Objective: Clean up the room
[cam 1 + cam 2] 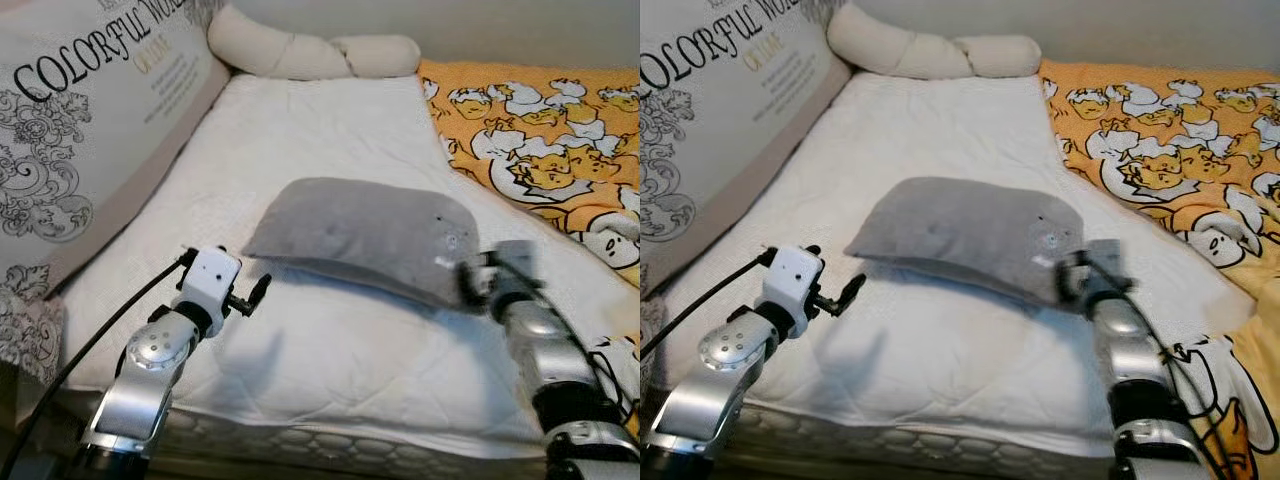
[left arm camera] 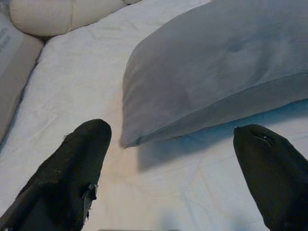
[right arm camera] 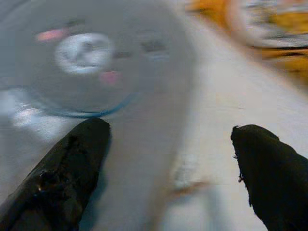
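A grey pillow (image 1: 365,235) lies flat in the middle of the white mattress (image 1: 330,360). My left gripper (image 1: 255,292) hovers well above the sheet, a little short of the pillow's near left corner. Its two black fingers (image 2: 82,163) are open with nothing between them, and the corner (image 2: 139,137) shows ahead of them in the left wrist view. My right gripper (image 1: 468,285) is at the pillow's near right corner, open, with the grey cloth and a small round print (image 3: 84,53) ahead of one finger. The right wrist view is blurred.
A big printed cushion (image 1: 90,130) leans along the left side of the bed. A cream bolster (image 1: 300,50) lies at the far end. An orange blanket with duck prints (image 1: 540,140) covers the right side. The mattress's front edge (image 1: 330,445) runs below my arms.
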